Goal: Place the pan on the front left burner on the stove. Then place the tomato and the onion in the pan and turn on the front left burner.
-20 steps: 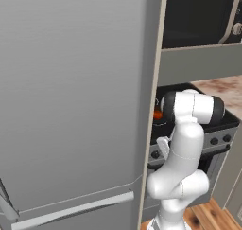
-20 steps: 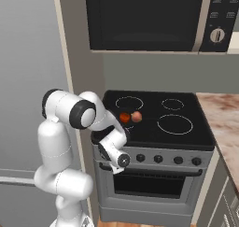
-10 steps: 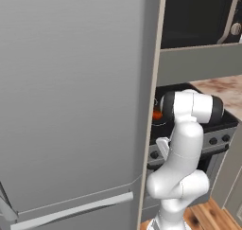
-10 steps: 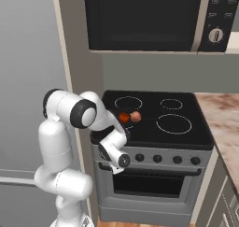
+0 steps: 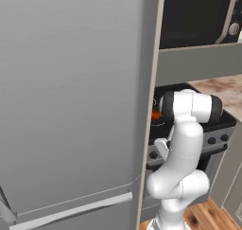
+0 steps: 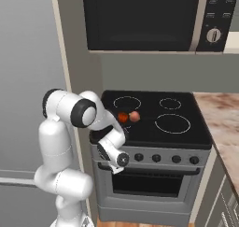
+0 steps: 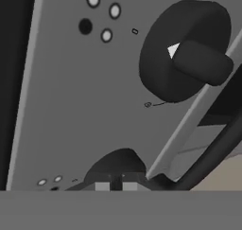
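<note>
gripper: the gripper [image 6: 120,161] sits low against the stove [image 6: 154,174] front, at the leftmost knob of the row, seen in the right base view.
fingers: in the hand view the two light grey tips [image 7: 113,182] rise at 6 o'clock with barely a slit between them, nearly together; whether they pinch the knob under them i cannot tell.
knob under the tips: a dark rounded knob [image 7: 118,163] lies just beyond the fingertips, toward 12 o'clock from them, touching or very near.
neighbouring knob: a second, larger-looking black knob [image 7: 186,54] stands at 1 o'clock in the hand view, its bar handle running from about 10 to 4 o'clock, well apart from the fingers.
pan and burner: the pan [image 6: 122,123] is hard to tell from the black glass; it seems to rest on the front left burner [image 6: 126,126], at 12 o'clock from the gripper in the right base view.
tomato: the tomato [image 6: 123,117] lies in the pan area, on the left.
onion: the onion [image 6: 134,116] is just beside the tomato, at its 3 o'clock, touching or nearly so.
step in hand: my judgement is that loading is done and only the knob turn matters; the near knob is straight ahead of the fingers, so little reach is needed.
</note>
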### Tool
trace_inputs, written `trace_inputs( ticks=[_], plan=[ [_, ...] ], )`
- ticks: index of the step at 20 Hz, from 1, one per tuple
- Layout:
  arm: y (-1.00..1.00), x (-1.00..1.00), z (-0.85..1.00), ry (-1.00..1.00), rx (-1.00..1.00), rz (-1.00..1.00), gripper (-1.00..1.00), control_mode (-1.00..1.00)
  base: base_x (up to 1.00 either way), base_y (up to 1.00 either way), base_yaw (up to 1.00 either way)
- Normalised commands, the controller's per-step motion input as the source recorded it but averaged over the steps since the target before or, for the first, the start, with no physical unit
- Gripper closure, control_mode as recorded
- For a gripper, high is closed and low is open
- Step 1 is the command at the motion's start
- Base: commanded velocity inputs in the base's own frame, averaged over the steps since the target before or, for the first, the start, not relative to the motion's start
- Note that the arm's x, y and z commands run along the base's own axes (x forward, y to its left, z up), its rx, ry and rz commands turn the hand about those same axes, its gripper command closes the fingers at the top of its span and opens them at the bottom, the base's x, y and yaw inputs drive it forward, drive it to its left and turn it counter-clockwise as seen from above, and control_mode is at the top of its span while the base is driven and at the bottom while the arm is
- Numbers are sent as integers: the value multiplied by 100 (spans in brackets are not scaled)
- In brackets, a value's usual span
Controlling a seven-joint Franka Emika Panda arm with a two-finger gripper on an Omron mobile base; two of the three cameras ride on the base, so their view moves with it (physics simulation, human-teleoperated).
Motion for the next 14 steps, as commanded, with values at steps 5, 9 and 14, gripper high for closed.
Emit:
trace_inputs(
  ticks=[5, 9, 14],
  plan=[
    [98, 0, -33, -4, -44, 16, 100, -100, 0, 0, 0],
    [91, 1, -30, -3, -41, 15, 100, -100, 0, 0, 0],
    [90, 1, -12, 0, -22, 10, 100, -100, 0, 0, 0]
  ],
)
